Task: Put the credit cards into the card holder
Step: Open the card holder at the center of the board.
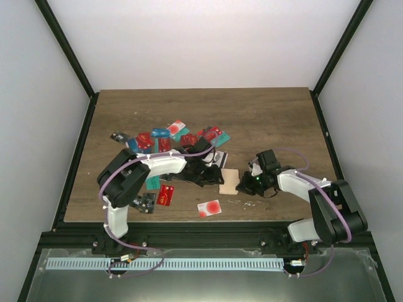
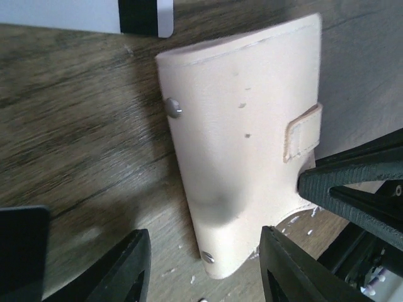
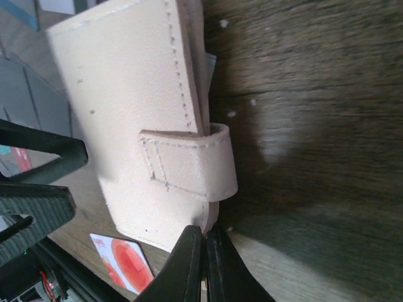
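The tan card holder lies closed on the table between my two grippers, its snap tab wrapped over the edge. My left gripper stands open, its fingers on either side of the card holder's riveted end with a gap on each side. My right gripper is shut on the thin edge of the card holder just below the tab. Several credit cards in red, teal and blue lie scattered behind the left arm. A red card and a white card with a red circle lie nearer the front.
A black-and-white card lies just beyond the holder. Small white specks dot the wood in front of it. The white card with the red circle lies close to my right fingers. Dark frame rails edge the table.
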`<state>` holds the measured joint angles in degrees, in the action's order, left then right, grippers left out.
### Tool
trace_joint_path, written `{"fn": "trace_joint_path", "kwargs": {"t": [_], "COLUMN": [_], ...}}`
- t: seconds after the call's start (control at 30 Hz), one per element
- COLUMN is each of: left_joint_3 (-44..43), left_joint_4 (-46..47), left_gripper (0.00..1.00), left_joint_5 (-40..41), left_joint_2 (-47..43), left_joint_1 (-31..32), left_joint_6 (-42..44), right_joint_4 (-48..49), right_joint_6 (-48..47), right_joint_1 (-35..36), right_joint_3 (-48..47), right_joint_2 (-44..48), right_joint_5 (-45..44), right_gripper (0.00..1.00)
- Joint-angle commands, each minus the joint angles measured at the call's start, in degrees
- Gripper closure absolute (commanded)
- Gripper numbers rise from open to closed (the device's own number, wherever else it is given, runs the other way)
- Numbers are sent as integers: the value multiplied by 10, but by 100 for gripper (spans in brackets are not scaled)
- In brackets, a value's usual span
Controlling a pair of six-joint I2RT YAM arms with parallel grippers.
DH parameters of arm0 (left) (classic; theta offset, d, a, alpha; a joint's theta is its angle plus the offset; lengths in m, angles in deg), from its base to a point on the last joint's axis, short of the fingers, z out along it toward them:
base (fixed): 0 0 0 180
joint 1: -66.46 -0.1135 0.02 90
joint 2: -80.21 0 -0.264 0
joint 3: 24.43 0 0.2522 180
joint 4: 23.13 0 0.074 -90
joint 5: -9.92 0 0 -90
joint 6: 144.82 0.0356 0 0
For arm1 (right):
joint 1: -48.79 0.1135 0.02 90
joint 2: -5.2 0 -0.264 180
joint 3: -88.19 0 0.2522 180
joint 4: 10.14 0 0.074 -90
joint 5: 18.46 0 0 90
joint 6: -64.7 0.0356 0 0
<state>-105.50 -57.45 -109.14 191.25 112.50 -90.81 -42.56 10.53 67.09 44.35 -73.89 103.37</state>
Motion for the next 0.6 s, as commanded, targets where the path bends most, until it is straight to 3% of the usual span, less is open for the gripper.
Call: {"fn": "trace_joint_path", "kwargs": {"t": [0.0,0.57], "left_joint_3": [5,62], "left_joint_4": [-19,-56], "left_gripper": [47,16], "left_joint_5": [26,29], "left_joint_2": [-58,-247], "left_joint_1": [-14,-107], "left_joint_6": [3,-12], "right_joint_4": [-5,23], "right_joint_6": [-2,69], "right_joint_1": [-6,-16], "right_joint_3": [0,-55], "right_joint_2": [29,107], "right_joint_5": [33,162], "right_gripper": [99,99]}}
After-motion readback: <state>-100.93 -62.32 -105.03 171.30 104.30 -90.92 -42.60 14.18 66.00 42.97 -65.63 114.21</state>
